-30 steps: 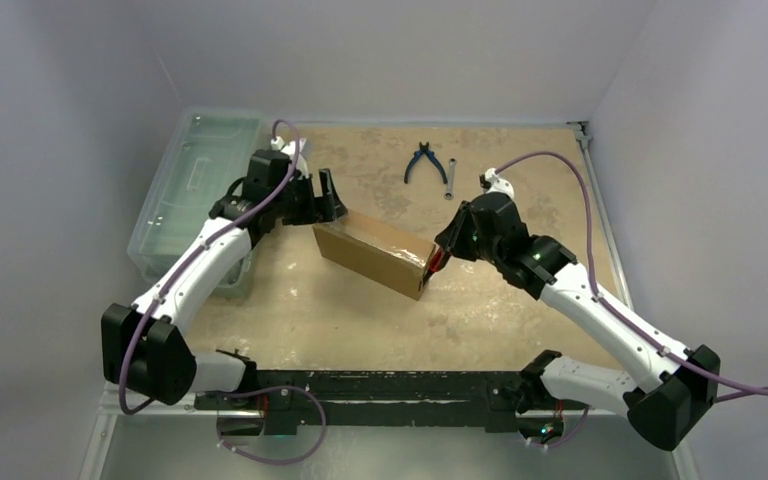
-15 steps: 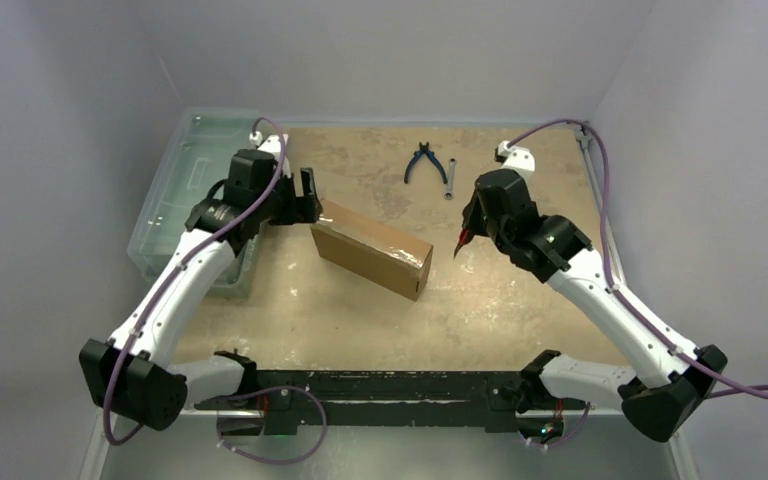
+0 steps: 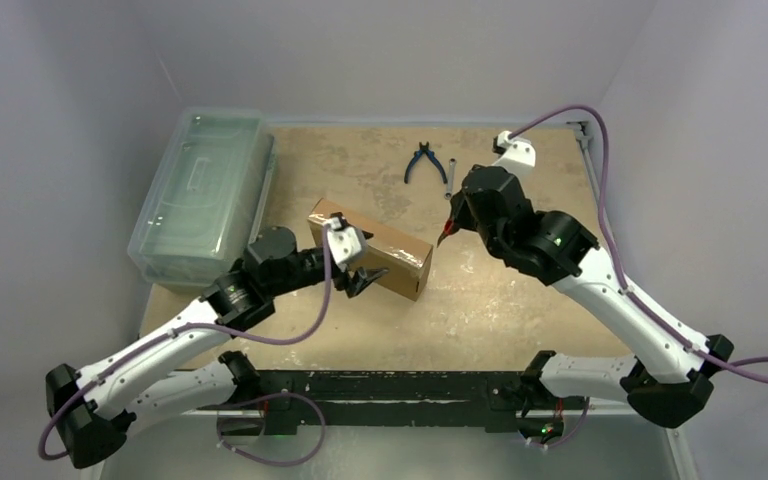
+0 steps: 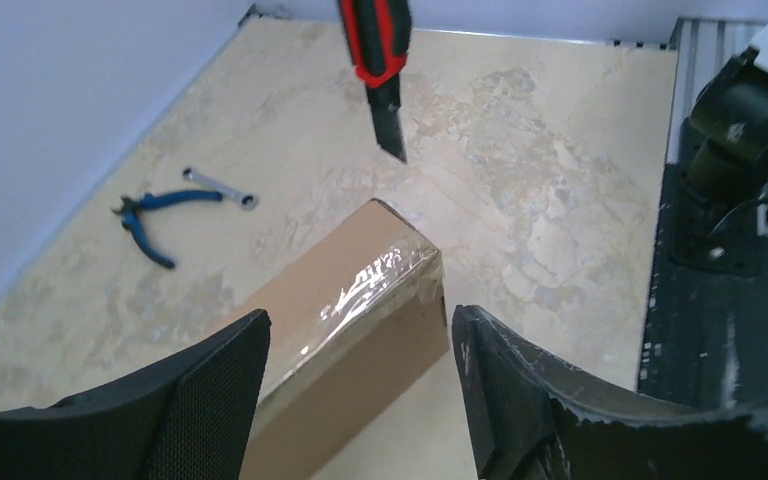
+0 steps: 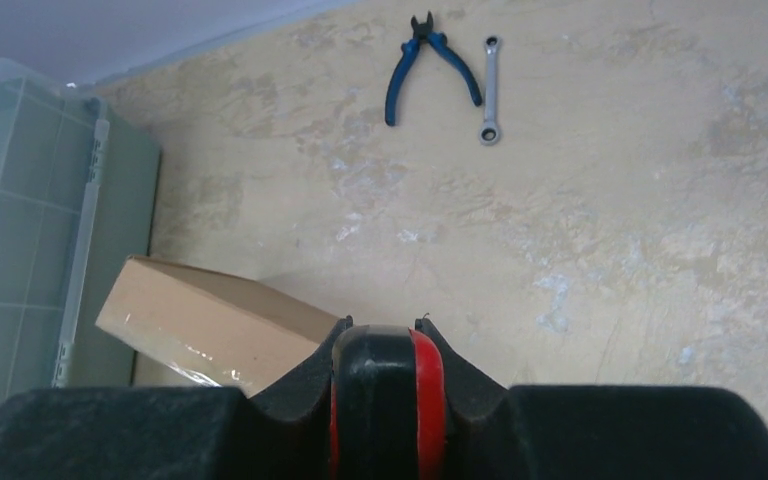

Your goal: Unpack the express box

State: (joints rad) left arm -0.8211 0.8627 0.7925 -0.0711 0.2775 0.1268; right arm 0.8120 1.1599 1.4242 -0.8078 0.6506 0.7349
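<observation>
On the mottled tan table (image 3: 500,300), ringed by pale walls (image 3: 390,50), we see the express box (image 3: 370,248) lying mid-table, left fingers (image 4: 210,400) spread wide close by it, right fingers (image 5: 290,395) gripping a red-black knife (image 4: 380,50).

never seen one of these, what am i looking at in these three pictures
Two robot arms are bolted at a table's near edge. One picture looks down from above; the other two come from cameras on the wrists, so the black shapes at the bottom are each arm's own fingers. On the table lie a brown cardboard express box, a clear plastic bin, blue pliers and a wrench. The right gripper is shut on a red-and-black utility knife near the box. The left gripper is open, facing the box.
</observation>
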